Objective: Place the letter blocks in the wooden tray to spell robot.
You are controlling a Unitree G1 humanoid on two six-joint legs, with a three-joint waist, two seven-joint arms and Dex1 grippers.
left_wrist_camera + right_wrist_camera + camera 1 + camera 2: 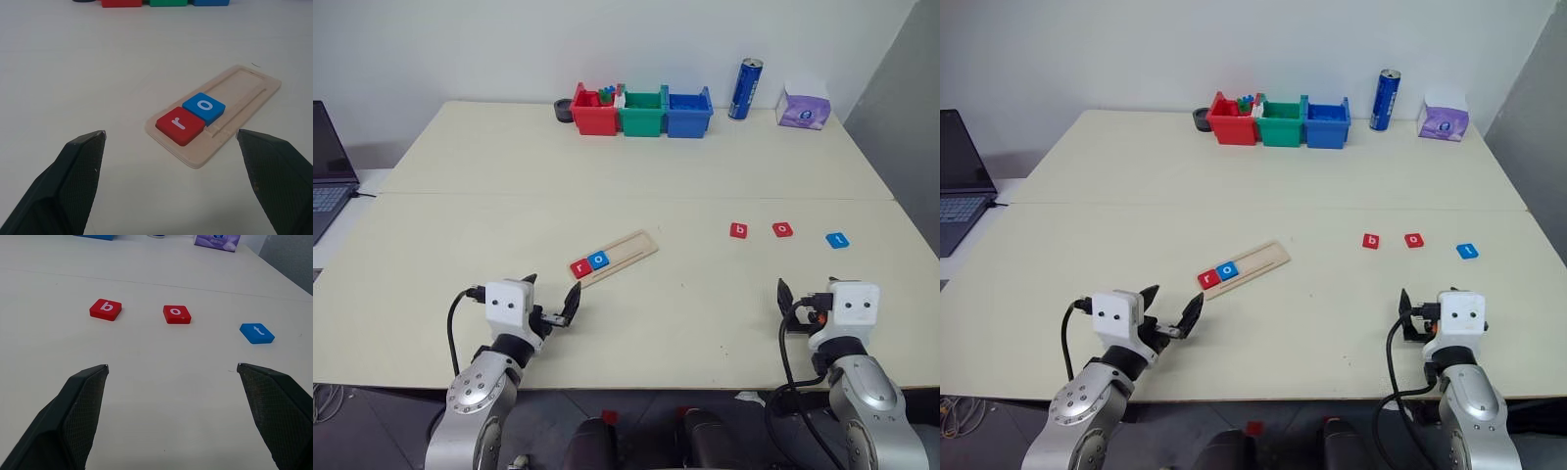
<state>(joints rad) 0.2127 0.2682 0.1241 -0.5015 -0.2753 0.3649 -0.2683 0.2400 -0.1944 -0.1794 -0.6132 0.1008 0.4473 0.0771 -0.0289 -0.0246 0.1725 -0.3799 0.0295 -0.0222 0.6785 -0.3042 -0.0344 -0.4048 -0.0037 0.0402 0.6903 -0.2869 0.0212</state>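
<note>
Lying flat toward the surface's right edge, the red b block, red o block and blue t block look light, stiff and thin, best pinched across opposite side edges. Nearer the front edge, the wooden tray already holds r and o. Left pincer and right pincer both gape, empty.

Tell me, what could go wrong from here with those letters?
The b, red o and t lie close together, so the open right gripper might nudge a neighbour or take them out of order. The tray lies loose and angled; pushing a tile in could shift it and the r and blue o.
</note>
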